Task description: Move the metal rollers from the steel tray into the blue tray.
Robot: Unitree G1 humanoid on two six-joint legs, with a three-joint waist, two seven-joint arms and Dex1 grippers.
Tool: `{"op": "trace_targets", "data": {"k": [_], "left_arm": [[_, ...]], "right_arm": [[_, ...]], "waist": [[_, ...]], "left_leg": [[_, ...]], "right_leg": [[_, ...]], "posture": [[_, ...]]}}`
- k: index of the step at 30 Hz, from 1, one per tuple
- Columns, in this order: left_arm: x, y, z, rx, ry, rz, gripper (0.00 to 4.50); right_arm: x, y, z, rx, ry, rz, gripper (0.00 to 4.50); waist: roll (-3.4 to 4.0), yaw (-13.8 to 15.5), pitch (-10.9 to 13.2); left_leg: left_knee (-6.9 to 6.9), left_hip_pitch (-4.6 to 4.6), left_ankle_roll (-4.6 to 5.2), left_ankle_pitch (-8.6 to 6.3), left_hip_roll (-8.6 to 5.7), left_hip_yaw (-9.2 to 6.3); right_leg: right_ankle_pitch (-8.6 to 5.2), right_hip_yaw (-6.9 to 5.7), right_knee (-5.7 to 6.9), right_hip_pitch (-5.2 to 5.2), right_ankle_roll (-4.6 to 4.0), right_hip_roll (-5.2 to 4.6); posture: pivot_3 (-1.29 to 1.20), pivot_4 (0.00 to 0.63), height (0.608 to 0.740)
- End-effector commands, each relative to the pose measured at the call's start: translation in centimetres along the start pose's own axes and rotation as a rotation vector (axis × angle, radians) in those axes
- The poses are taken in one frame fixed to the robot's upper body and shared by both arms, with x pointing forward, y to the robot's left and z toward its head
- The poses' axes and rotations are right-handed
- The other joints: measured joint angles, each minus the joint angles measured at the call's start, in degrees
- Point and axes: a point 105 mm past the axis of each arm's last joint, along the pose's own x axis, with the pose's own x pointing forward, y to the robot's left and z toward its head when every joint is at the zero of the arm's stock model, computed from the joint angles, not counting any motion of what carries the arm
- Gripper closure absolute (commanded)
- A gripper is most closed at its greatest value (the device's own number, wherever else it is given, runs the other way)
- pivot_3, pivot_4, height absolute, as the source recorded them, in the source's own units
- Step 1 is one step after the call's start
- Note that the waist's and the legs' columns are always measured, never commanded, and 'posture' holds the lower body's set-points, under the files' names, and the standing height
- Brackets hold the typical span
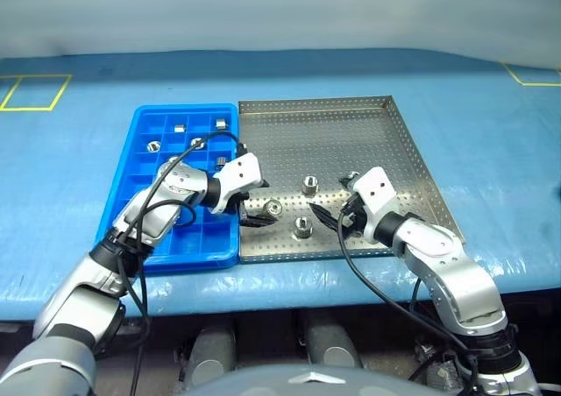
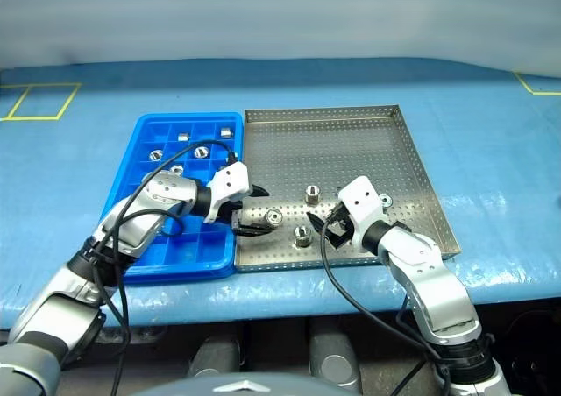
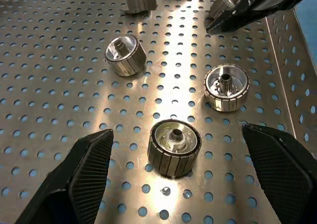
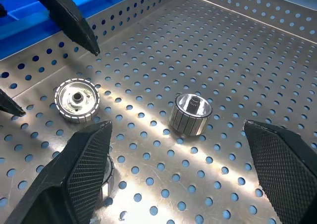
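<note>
The steel tray (image 1: 368,142) holds several metal rollers; three are near its front edge: one (image 1: 274,208), one (image 1: 309,184) and one (image 1: 302,228). My left gripper (image 1: 260,205) reaches in over the rim from the blue tray (image 1: 131,181), open, with the roller (image 3: 174,147) lying free between its fingertips (image 3: 91,159). My right gripper (image 1: 336,201) is also open and low over the steel tray, with another roller (image 4: 190,114) just ahead of its fingers (image 4: 282,159). Neither gripper holds anything. Several rollers (image 1: 178,126) sit in the blue tray's far compartments.
The two trays lie side by side on a light-blue table sheet (image 1: 491,151). My two grippers face each other closely over the steel tray's front; the right one's finger (image 3: 237,16) shows in the left wrist view. Yellow tape marks (image 1: 35,92) lie far left.
</note>
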Motion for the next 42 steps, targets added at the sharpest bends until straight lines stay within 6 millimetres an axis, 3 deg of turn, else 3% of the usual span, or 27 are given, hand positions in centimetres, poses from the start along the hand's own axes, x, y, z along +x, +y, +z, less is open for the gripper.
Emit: {"op": "trace_targets", "data": {"k": [1,7,8,17,24,26,30,34,39,42], "left_arm": [[0.5,0.1,-0.1,0.078,0.071,-0.03,0.0],[2.0,0.4,-1.3,0.106,0.2,-0.059,0.0],[2.3,0.4,-1.4,0.109,0.209,-0.065,0.17],[3.2,0.1,-1.2,0.169,0.27,-0.124,2.84],[3.0,-0.2,-1.3,0.155,0.246,-0.126,2.84],[2.4,0.5,-0.2,0.131,0.178,-0.07,2.84],[0.2,1.9,1.9,0.063,0.021,0.079,2.84],[-3.0,3.0,2.6,0.008,-0.104,0.302,2.84],[-8.5,4.3,2.3,-0.1,-0.25,0.756,2.84],[-12.3,4.6,1.0,-0.193,-0.305,1.063,2.84]], "right_arm": [[-0.2,0.3,1.4,-0.022,-0.062,0.004,0.03],[0.3,0.6,1.7,-0.025,-0.074,0.018,0.03],[0.3,0.6,1.7,-0.025,-0.075,0.019,0.01],[0.4,0.7,1.7,-0.024,-0.084,0.016,0.0],[0.3,0.6,1.7,-0.02,-0.088,0.002,0.0],[0.4,0.6,1.7,-0.02,-0.088,0.0,0.0],[0.5,0.6,1.8,-0.018,-0.094,0.002,0.0],[1.0,1.0,2.0,-0.013,-0.105,0.016,0.0],[1.8,2.3,2.6,-0.014,-0.124,0.078,0.0],[2.6,3.7,3.4,-0.019,-0.151,0.143,0.0]], "waist": [[0.0,0.0,0.0],[0.12,0.33,-0.08],[0.14,0.33,-0.09],[0.32,0.29,-0.22],[0.32,0.03,-0.22],[0.32,-0.05,-0.22],[0.31,-0.36,-0.21],[0.28,-0.45,-0.19],[0.27,-0.04,-0.18],[0.24,0.63,-0.17]], "left_leg": [[0.02,-0.01,0.0,0.0,0.0,0.0],[0.12,0.03,0.01,0.0,-0.02,0.02],[0.13,0.06,0.01,0.0,-0.03,0.02],[0.12,0.45,0.02,0.0,-0.03,0.06],[0.11,0.51,0.03,-0.01,-0.03,0.05],[0.1,0.51,0.03,-0.01,-0.03,0.05],[0.04,0.51,0.04,-0.02,-0.02,0.05],[0.0,0.46,0.04,-0.01,0.0,0.04],[-0.07,0.5,0.04,-0.02,0.0,0.06],[-0.02,0.5,0.04,-0.01,0.0,0.03]], "right_leg": [[0.0,0.0,0.01,0.0,0.0,0.01],[0.03,0.05,0.02,0.1,0.06,0.01],[0.03,0.07,0.01,0.14,0.06,0.01],[0.02,0.13,0.0,0.52,0.05,0.0],[0.02,0.13,-0.03,0.6,0.05,0.0],[0.02,0.13,-0.03,0.6,0.05,0.0],[0.02,0.14,-0.02,0.55,0.05,0.01],[0.03,0.14,-0.01,0.48,0.06,0.03],[0.03,0.18,-0.04,0.48,0.06,0.02],[0.04,0.15,-0.01,0.51,0.08,0.03]], "posture": [[-0.13,0.15,0.74],[-0.12,0.15,0.74],[-0.12,0.15,0.74],[-0.14,0.15,0.74],[-0.14,0.15,0.74],[-0.14,0.15,0.74],[-0.12,0.15,0.74],[-0.1,0.15,0.74],[-0.06,0.15,0.74],[-0.04,0.15,0.74]]}}
